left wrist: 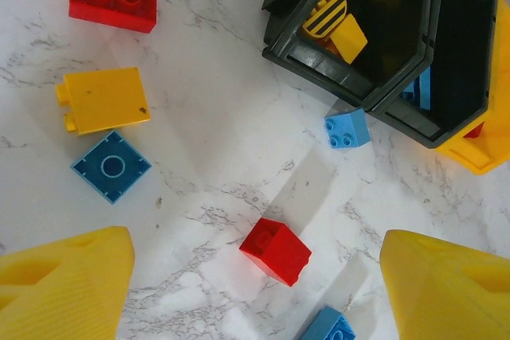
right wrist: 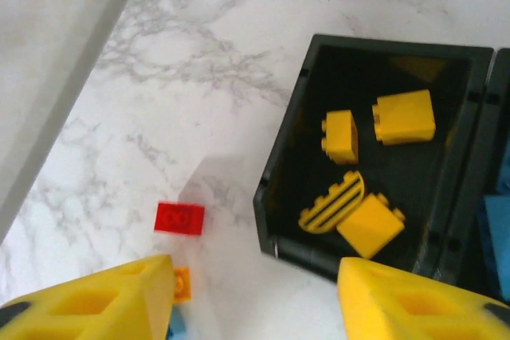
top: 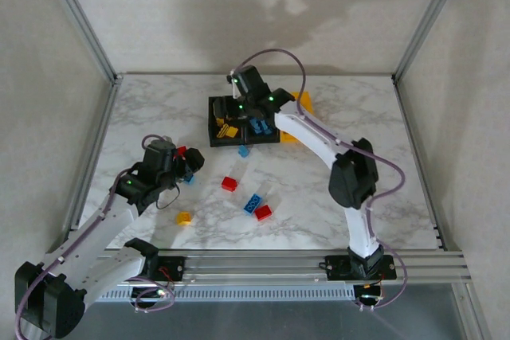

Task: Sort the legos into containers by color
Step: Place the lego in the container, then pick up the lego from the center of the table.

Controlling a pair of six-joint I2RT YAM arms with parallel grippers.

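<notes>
The left gripper (left wrist: 255, 238) is held wide open above the marble table (left wrist: 223, 141), and nothing is caught between its yellow fingers (left wrist: 64, 284). In the left wrist view a small red brick (left wrist: 276, 251) is seen almost midway between them, a little toward the right-hand finger. It rests on the table with its edges turned diagonally to the line across the jaws. It looks near-square, so no clear long axis is offered. Whether it lies on its side cannot be told. A blue brick (left wrist: 327, 328) lies near it, lower in that view, close enough to be nudged.

The right gripper (right wrist: 255, 267) is also spread and empty. It hovers at a corner of the black bin (right wrist: 280, 166), in which four yellow bricks (right wrist: 370, 224) are lying. From above, that gripper is placed over the containers (top: 215, 141) at the far side. It is well apart from the loose bricks in mid-table.

The left arm is therefore judged the nearer one for the red brick. A descent with a slight shift toward the right-hand finger is called for, with a small turn of the wrist so that flat faces are met, not corners. After that a carry toward the row of bins would be needed.
</notes>
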